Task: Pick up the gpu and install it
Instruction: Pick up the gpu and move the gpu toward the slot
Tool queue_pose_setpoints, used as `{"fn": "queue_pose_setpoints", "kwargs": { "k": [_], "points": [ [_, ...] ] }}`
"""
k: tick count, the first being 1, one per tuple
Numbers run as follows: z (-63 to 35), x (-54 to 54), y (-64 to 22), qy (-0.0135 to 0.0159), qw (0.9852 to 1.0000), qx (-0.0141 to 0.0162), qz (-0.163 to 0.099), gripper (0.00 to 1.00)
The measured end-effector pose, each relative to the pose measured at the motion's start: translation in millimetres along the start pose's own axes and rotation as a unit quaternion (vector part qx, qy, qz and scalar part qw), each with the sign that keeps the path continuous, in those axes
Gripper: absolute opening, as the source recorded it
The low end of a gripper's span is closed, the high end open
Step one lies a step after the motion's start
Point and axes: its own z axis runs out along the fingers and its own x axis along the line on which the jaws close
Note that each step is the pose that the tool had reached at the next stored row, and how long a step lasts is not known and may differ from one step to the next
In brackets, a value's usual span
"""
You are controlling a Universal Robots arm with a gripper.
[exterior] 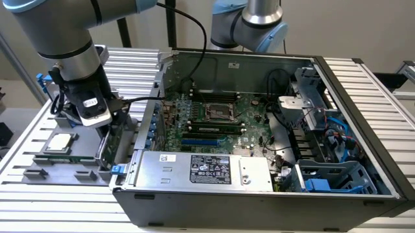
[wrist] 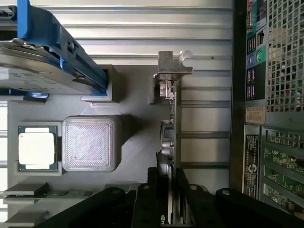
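My gripper (wrist: 168,190) straddles the gpu (wrist: 170,123), which stands on edge just outside the computer case (exterior: 259,194), its long axis parallel to that wall. I'm clamped on the gpu.

**Colleague:** Is there any writing you can read out from your screens?

**Operator:** Nothing legible. In the exterior view I see a black label (exterior: 211,169) with white print and small marks on the silver power supply (exterior: 256,170). There is a white sticker (exterior: 168,158) near its corner. Both are too fine to read.

**Colleague:** And the wrist view?

**Operator:** I see a pale label (wrist: 255,115) and a black sticker (wrist: 251,164) with white symbols on the computer case's rear panel (wrist: 237,95), all illegible. The gpu (wrist: 168,128) shows no print I can make out
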Motion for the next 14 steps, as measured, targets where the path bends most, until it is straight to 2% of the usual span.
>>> {"fn": "queue_pose_setpoints", "kwargs": {
  "k": [5, 14],
  "points": [
    [-13.9, -0.2, 0.7, 0.0, 1.0, 0.0, 0.0, 0.0],
    [-53.0, -0.6, 2.6, 0.0001, 1.0, 0.0, 0.0, 0.0]
  ]
}}
